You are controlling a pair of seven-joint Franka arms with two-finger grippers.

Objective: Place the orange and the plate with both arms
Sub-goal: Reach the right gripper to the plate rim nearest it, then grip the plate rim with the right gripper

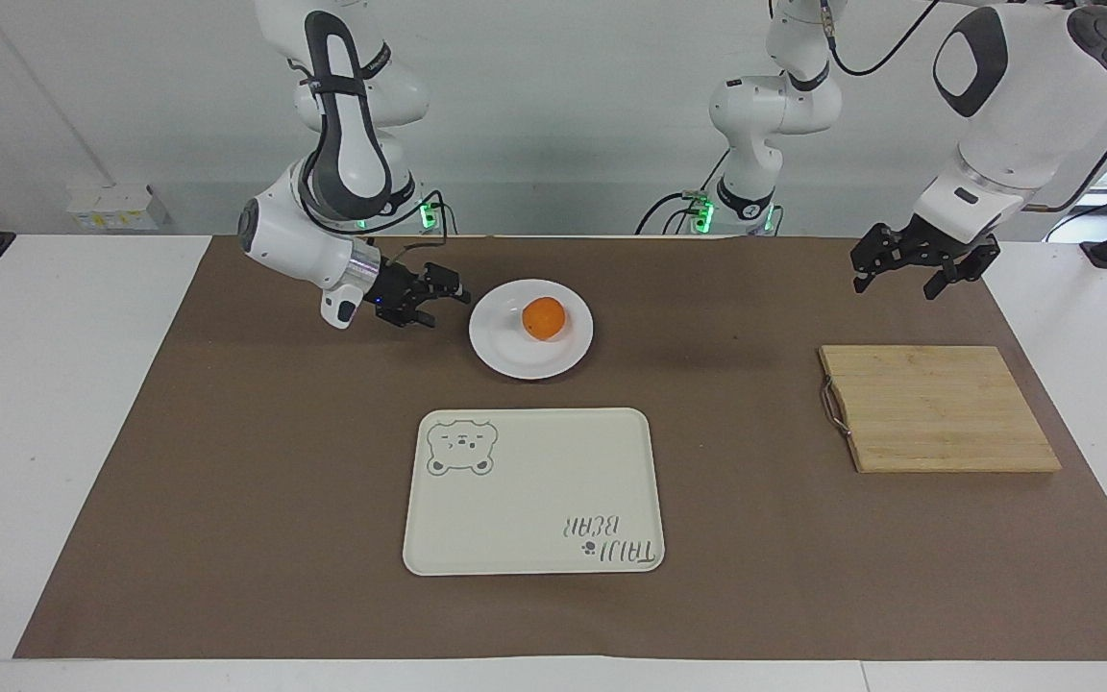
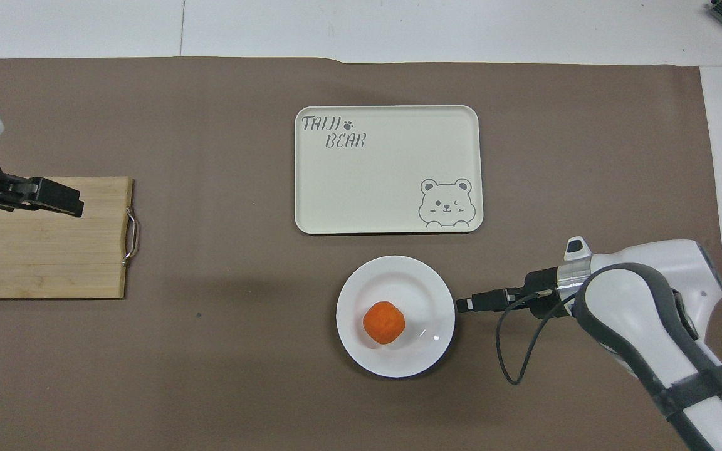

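Note:
The orange (image 1: 544, 318) lies in the white plate (image 1: 515, 362), which sits on the brown mat nearer to the robots than the cream tray. In the overhead view the orange (image 2: 383, 322) sits slightly off the middle of the plate (image 2: 361, 358). My right gripper (image 1: 446, 303) is open and low over the mat, right beside the plate's rim at the right arm's end, apart from it. In the overhead view its tip (image 2: 465, 305) points at the rim. My left gripper (image 1: 899, 277) is open, empty and waits high over the cutting board's end of the mat (image 2: 76, 204).
A cream tray with a bear drawing (image 1: 534, 481) lies farther from the robots than the plate. A wooden cutting board with a metal handle (image 1: 938, 408) lies toward the left arm's end. A black cable (image 2: 511, 351) hangs from the right wrist.

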